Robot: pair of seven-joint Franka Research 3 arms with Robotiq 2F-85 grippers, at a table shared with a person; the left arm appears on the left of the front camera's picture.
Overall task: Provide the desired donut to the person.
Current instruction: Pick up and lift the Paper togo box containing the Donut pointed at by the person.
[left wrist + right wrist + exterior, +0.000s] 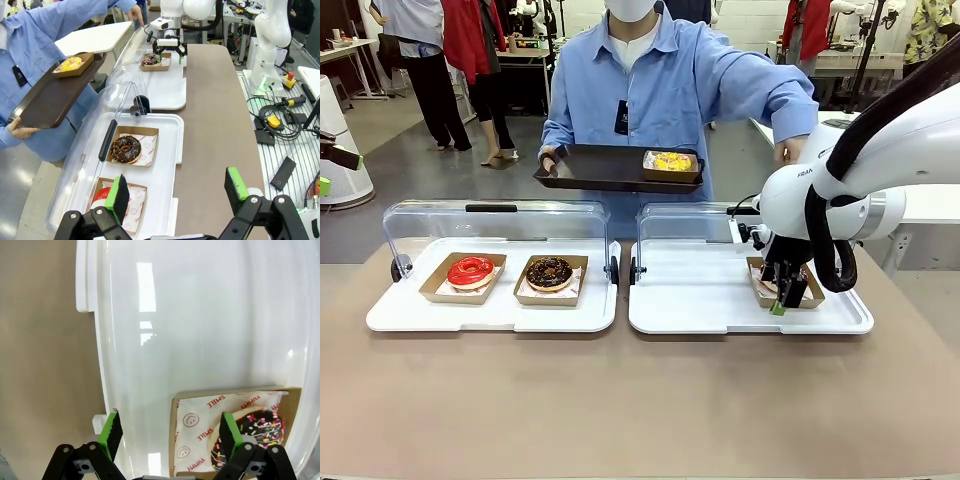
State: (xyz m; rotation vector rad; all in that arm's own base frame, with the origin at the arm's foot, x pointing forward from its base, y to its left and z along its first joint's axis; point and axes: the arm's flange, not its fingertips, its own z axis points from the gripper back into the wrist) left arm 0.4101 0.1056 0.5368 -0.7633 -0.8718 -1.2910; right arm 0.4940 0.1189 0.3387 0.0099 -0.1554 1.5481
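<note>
The person (650, 80) stands at the far side and holds a dark serving tray (600, 168) carrying a yellow donut (671, 161) in a cardboard boat. A chocolate donut with sprinkles (257, 432) lies in its cardboard boat on the right white tray (700, 300). My right gripper (782, 300) hangs open just above that boat, one finger (227, 430) over the donut's paper and the other over bare tray. A red donut (471, 270) and a chocolate donut (549, 272) sit on the left white tray (400, 315). My left gripper (177, 189) is open and empty high up beyond that tray's left end.
Both white trays have clear lids (495, 220) standing open toward the person. The person's other hand (786, 150) points down behind my right arm (860, 170). Brown tabletop (640, 400) lies in front of the trays. Cables and boxes (280, 125) lie beside the table.
</note>
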